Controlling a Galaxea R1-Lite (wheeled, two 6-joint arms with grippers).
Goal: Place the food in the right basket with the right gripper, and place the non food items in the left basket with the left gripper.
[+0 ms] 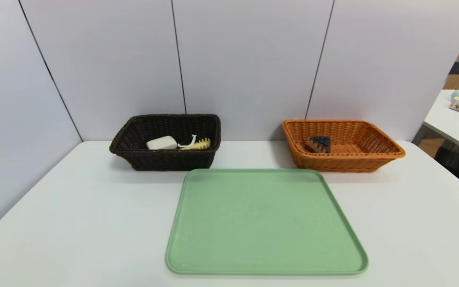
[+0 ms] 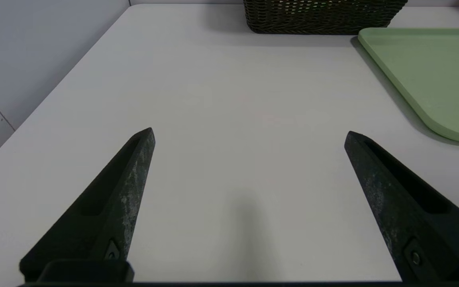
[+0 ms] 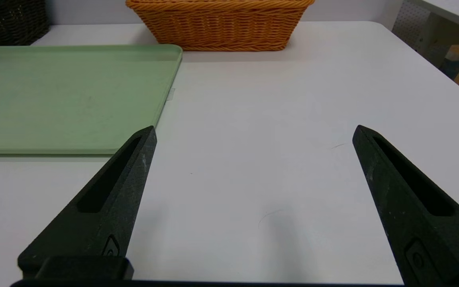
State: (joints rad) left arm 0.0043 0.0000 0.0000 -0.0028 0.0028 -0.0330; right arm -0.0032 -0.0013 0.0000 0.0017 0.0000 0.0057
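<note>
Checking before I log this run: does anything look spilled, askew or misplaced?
Nothing stands out. The green tray lies bare, white and yellowish items sit in the dark basket, and a cake slice sits in the orange basket.

A flat green plastic tray (image 1: 266, 223) lies at the middle of the white tabletop (image 1: 74, 223). Behind it to the left stands a dark brown woven basket (image 1: 134, 157), holding a white soap-like block (image 1: 161, 142) beside a pale yellow comb-like piece (image 1: 197, 143). Behind it to the right stands an orange woven basket (image 1: 373, 157), holding a dark-topped wedge of cake (image 1: 319, 144).
</note>
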